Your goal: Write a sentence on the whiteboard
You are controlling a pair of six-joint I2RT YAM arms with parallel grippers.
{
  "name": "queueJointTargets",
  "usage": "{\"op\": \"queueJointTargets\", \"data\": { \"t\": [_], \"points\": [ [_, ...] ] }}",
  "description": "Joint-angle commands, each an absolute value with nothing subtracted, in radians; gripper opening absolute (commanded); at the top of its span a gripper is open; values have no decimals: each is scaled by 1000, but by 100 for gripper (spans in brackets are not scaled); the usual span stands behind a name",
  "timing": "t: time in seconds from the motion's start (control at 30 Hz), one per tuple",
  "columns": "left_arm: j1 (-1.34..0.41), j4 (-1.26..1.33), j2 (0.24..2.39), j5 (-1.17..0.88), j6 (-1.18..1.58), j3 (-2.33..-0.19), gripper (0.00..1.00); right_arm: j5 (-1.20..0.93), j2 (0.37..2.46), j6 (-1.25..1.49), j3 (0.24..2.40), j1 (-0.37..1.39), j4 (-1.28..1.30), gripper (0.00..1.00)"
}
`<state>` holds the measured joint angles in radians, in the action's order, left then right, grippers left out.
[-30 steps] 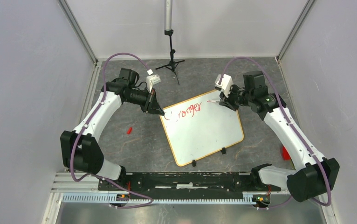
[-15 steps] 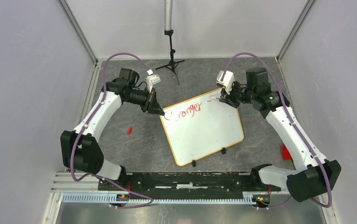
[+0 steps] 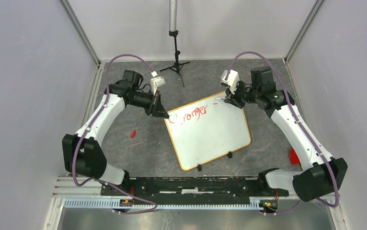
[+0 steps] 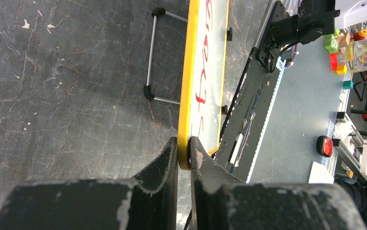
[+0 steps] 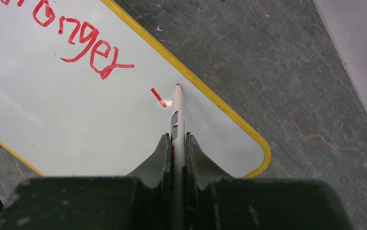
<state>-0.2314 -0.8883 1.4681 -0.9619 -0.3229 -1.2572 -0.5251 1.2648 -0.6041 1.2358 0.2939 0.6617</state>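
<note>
The whiteboard [image 3: 210,132] lies tilted on the dark floor mat, with a yellow-orange frame and two black clip feet. Red writing [image 3: 191,114] reading "Stronger" runs along its upper edge, with a short red stroke [image 3: 215,103] to its right. My left gripper [image 3: 164,115] is shut on the board's upper left corner; the left wrist view shows the fingers clamping the frame [image 4: 184,160]. My right gripper [image 3: 229,99] is shut on a white marker [image 5: 177,124], whose red tip [image 5: 177,85] hovers by the short stroke [image 5: 158,97] near the board's upper right edge.
A black tripod [image 3: 175,64] with a grey pole stands at the back. A small red cap [image 3: 133,133] lies on the mat left of the board. A red object [image 3: 293,156] lies at the right, by the right arm. Grey walls enclose both sides.
My right gripper with the marker has moved only slightly and is still by the short red stroke. The left gripper and the board have not moved.
</note>
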Motion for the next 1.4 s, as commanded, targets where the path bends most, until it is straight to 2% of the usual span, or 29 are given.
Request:
{"op": "queueJointTargets", "data": {
  "t": [0.0,0.63,0.9,1.37],
  "points": [
    [-235,-868,1460,-964,-321,-1269,2,-519,1260,-609,1234,291,656,0],
    [-235,-869,1464,-960,-322,-1267,2,-527,1158,-656,1092,292,715,0],
    [-235,-870,1466,-962,-321,-1269,2,-447,1184,-652,1174,291,699,0],
    [-235,-868,1461,-962,-318,-1273,2,-463,1248,-640,1284,291,684,0]
  ]
}}
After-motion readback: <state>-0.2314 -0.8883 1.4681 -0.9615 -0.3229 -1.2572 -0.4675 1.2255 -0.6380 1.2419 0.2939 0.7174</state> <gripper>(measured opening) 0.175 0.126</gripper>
